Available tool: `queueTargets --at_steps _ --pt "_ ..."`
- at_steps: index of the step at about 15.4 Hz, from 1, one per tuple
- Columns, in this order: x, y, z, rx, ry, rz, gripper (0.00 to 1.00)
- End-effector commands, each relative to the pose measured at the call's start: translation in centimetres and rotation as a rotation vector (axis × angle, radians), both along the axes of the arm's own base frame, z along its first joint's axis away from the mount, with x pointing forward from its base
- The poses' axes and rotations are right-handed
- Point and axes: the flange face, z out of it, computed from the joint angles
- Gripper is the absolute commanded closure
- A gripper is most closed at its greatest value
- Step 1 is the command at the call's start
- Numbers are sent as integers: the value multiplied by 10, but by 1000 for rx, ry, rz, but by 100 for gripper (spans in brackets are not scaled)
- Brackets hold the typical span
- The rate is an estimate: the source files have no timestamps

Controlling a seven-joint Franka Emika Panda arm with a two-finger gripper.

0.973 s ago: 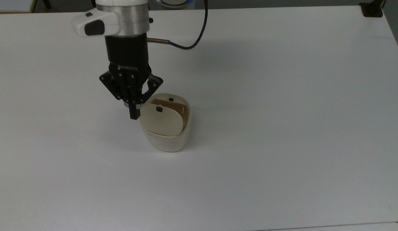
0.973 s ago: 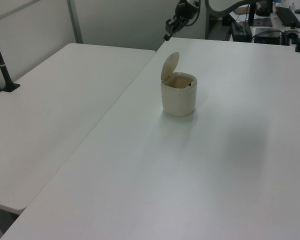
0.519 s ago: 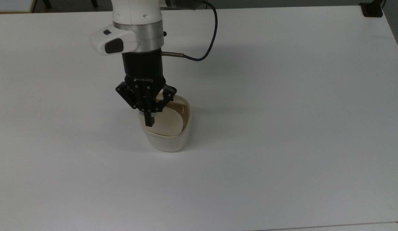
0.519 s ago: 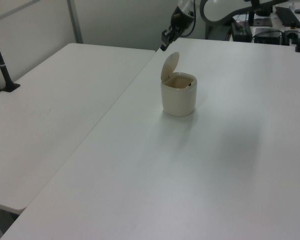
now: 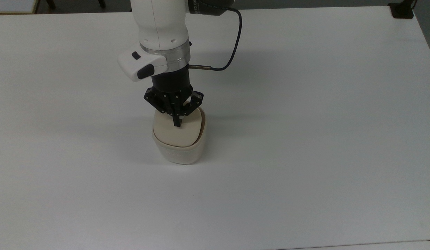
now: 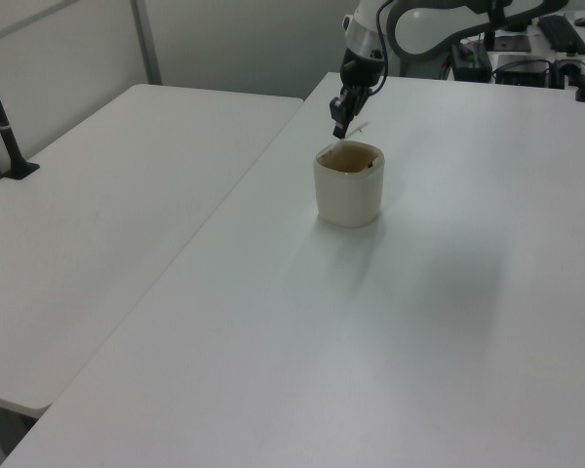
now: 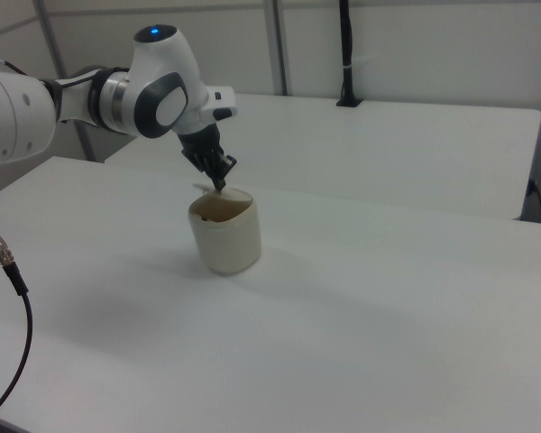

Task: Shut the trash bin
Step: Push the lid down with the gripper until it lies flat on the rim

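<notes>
The table is white and spreads out on all sides below the gripper; a second white table lies well off to the left view's left. The arm comes in from the top view's upper edge, white, with a dark cable looping off its wrist toward the top view's right. The bin stands upright on the table directly under the gripper, cream-beige with a rounded-square body. Its lid lies tilted low over the opening, not fully seated: a dark sliver of interior shows along the top view's right rim, and the left view shows the brown inside. Gripper fingers are pressed together, holding nothing; the tip sits at the middle of the lid's outer face, contact cannot be confirmed.
</notes>
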Motion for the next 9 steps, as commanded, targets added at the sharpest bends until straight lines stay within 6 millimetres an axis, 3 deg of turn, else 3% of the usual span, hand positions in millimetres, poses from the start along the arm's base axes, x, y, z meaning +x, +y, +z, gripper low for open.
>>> queueTargets --at_steps 1,4,9 --pt "-16 2 -25 -21 96 53 100" --pt "-24 11 -49 -29 141 74 100" --pt "-24 17 -51 -29 146 81 100"
